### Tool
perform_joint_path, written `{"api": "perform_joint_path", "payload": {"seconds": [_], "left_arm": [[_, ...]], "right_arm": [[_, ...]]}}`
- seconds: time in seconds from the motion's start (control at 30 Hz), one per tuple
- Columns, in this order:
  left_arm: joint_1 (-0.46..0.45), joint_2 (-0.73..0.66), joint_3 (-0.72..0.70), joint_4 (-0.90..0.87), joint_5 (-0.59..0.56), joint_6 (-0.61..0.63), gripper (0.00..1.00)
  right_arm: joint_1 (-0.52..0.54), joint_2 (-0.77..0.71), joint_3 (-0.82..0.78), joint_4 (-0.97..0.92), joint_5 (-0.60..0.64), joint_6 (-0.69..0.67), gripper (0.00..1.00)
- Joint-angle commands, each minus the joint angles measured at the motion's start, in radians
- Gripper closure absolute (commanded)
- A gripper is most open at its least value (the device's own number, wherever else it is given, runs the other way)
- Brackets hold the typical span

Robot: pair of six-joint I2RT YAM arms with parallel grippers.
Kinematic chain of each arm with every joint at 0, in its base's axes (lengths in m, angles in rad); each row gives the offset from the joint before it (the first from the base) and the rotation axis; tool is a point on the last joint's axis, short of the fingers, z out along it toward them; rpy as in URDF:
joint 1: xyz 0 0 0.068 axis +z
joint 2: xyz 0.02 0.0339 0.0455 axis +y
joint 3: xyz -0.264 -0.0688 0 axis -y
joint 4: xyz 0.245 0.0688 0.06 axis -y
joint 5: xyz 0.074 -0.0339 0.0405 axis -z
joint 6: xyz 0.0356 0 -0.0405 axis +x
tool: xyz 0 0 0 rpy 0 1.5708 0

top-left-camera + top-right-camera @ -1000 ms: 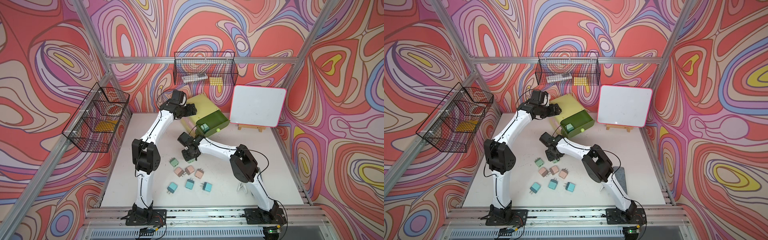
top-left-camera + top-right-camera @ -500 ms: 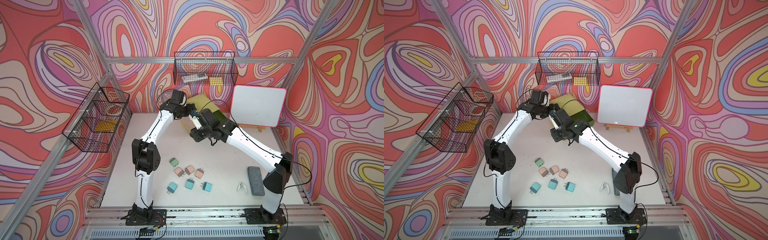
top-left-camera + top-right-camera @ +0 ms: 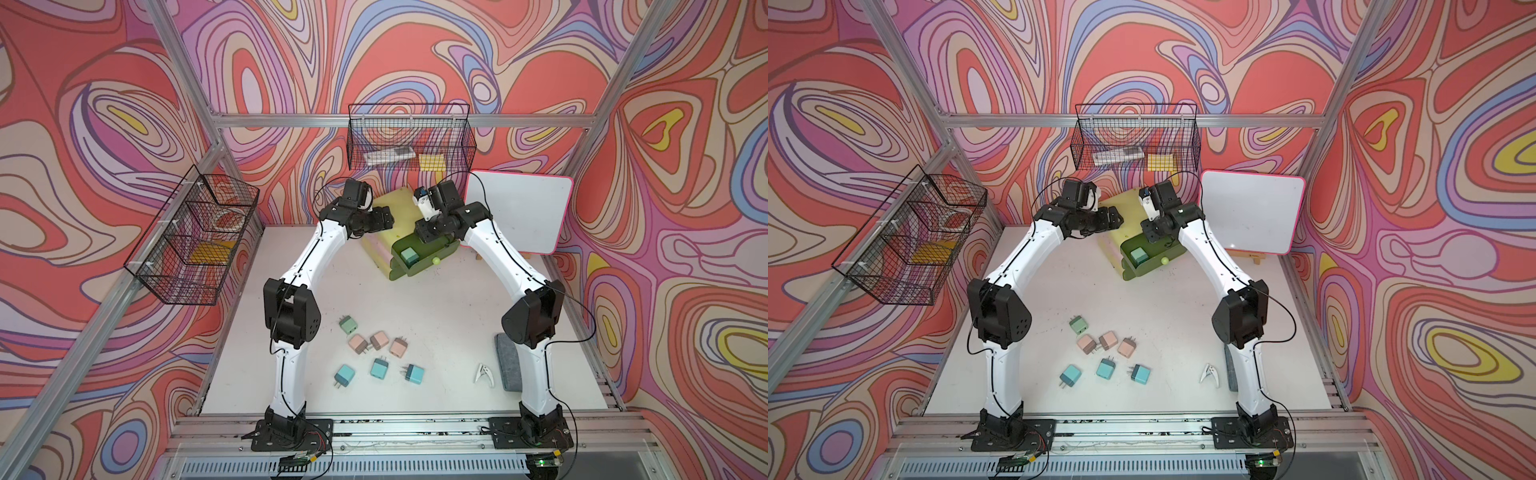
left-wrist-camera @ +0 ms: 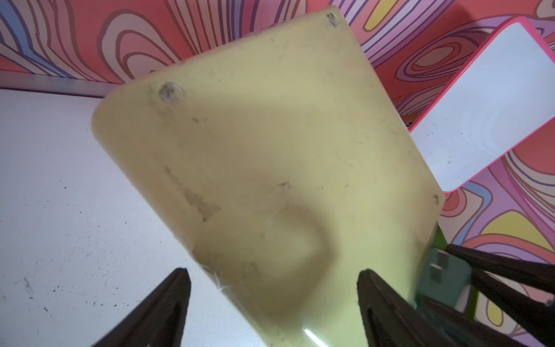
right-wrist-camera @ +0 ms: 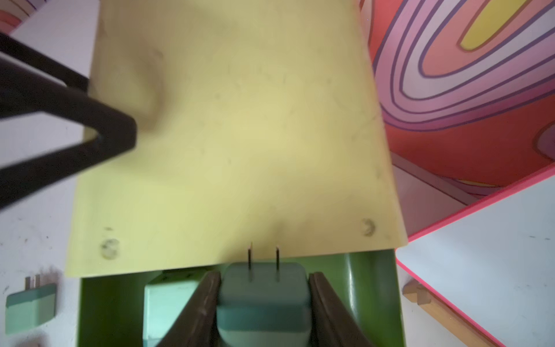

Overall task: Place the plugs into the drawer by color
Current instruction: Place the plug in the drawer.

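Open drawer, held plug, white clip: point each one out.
open drawer [image 3: 419,269]: in a top view, its front wall.
held plug [image 5: 263,300]: right wrist view, its body.
white clip [image 3: 482,372]: in a top view, its middle.

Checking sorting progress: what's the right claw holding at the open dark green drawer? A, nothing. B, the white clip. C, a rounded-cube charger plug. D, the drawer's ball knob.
C: in the right wrist view the right claw is shut on a rounded-cube charger plug, prongs showing, over the open dark green drawer.
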Motion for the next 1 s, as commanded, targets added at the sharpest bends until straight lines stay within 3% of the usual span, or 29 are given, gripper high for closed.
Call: {"api": "perform_joint_path", "payload": {"seconds": [0.0,0.7,0.97], "left_arm": [[0.007,-0.007,0.025,-0.026,0.007,0.013,0.13],[0.007,0.017,0.031,-0.031,0.009,0.008,0.13],[0.006,0.008,0.031,-0.033,0.007,0.011,0.14]], "right_arm": [[0.001,-0.004,-0.004,-0.010,-0.040,-0.026,0.72],[-0.003,-0.035,-0.083,-0.036,-0.028,-0.007,0.71],[-0.009,-0.009,-0.063,-0.016,-0.035,-0.004,0.63]]}}
